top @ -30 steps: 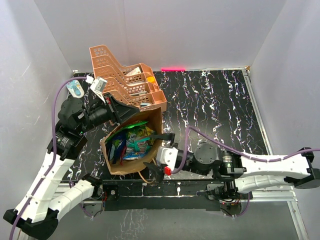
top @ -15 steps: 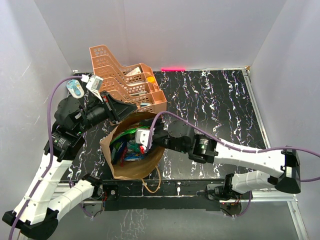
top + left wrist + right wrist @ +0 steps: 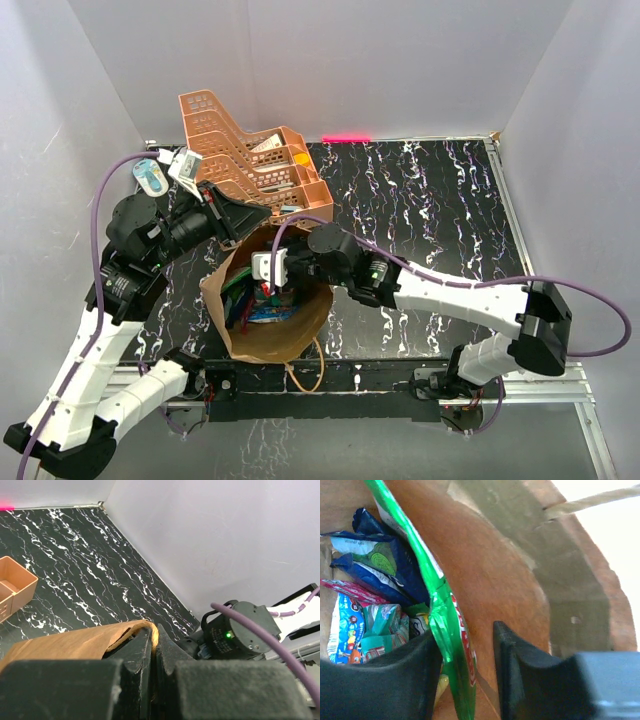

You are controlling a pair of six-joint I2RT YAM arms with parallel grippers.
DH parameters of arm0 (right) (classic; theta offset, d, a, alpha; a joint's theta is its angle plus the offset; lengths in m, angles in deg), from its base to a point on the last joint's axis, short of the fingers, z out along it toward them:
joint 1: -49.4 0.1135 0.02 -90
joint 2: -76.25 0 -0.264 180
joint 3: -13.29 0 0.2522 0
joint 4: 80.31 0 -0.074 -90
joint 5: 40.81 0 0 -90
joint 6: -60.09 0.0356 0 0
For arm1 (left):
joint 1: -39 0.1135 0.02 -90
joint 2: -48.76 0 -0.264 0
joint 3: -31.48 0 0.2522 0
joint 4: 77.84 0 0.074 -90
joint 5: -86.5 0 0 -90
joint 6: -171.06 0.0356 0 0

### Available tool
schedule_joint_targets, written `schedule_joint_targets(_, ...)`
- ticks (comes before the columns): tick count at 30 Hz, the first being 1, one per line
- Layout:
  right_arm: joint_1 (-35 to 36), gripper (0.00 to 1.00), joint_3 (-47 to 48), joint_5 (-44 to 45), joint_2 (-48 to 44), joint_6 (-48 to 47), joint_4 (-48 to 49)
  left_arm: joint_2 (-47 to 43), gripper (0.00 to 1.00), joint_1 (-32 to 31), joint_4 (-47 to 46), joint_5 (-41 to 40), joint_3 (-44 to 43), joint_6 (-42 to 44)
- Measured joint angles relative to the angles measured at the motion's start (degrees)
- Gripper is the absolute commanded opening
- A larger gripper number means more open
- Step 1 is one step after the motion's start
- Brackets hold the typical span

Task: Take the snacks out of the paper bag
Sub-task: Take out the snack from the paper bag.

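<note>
While left gripper (image 3: 154, 675) clamps rim of paper bag (image 3: 290, 335) at bag's 12 o'clock to prop mouth wide, right gripper (image 3: 466, 635) reaches in from 3 o'clock. Fingers part-open astride green chip bag (image 3: 437, 605) edge, not yet pinching. Other snacks (image 3: 365, 615) heaped inside toward 9 o'clock.

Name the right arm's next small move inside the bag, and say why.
Probably close the right gripper on the green chip bag. Its fingers straddle that packet's upright edge inside the paper bag, with a gap showing on one side, so nothing looks gripped yet. The left gripper is shut on the bag's rim, holding the mouth open.
</note>
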Motion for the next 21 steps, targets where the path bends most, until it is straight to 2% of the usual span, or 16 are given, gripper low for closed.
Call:
schedule_joint_targets(1,-0.3,0.34,0.1,-0.3,0.5,-0.2,0.0,0.0,0.00,0.0,0.1,-0.4,0.0,-0.1)
schedule_joint_targets(8,-0.5,0.29,0.6,-2.6,3.7,-1.3,0.6,-0.2,0.00,0.0,1.7,-4.1,-0.8,-0.4)
schedule_joint_targets(12,-0.5,0.09,1.2,-3.6,3.8,-1.6,0.9,-0.5,0.00,0.0,2.2,-6.3,-0.8,-0.6)
schedule_joint_targets(13,-0.5,0.08,1.7,-3.8,4.0,-1.8,0.9,-0.7,0.00,0.0,2.2,-6.8,-0.8,-0.7)
schedule_joint_targets(21,-0.5,0.08,3.4,-4.0,4.2,-1.5,1.8,-2.9,0.00,0.0,3.1,-11.6,-0.7,-1.9)
